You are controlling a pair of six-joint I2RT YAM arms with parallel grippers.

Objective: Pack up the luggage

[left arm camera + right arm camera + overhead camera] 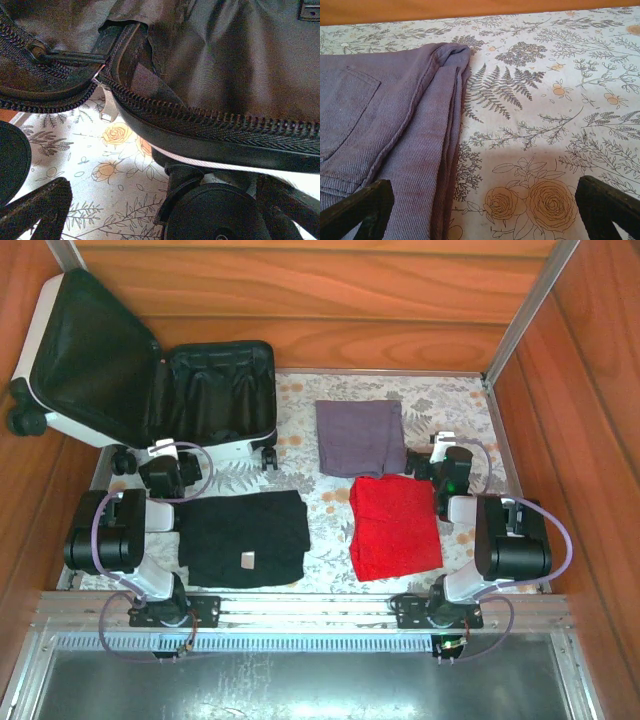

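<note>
Luggage [150, 380] lies open at far-left of table [440, 405], lid leaning vs left wall, black lining up. L gripper [163, 462] sits just by its wheels, jaws spread wide. R gripper [482, 207] hangs beside purple garment [385, 130], jaws spread wide too.

The table [325, 510], covered in a pale cloth printed with ferns and roses, carries an open suitcase [215, 390] at its far left corner, its lid leaning back against the wall. A folded purple garment [360, 435] lies mid-table, with a folded red garment [393, 525] just in front of it. A folded black garment [243, 535] lies at the near left.
</note>
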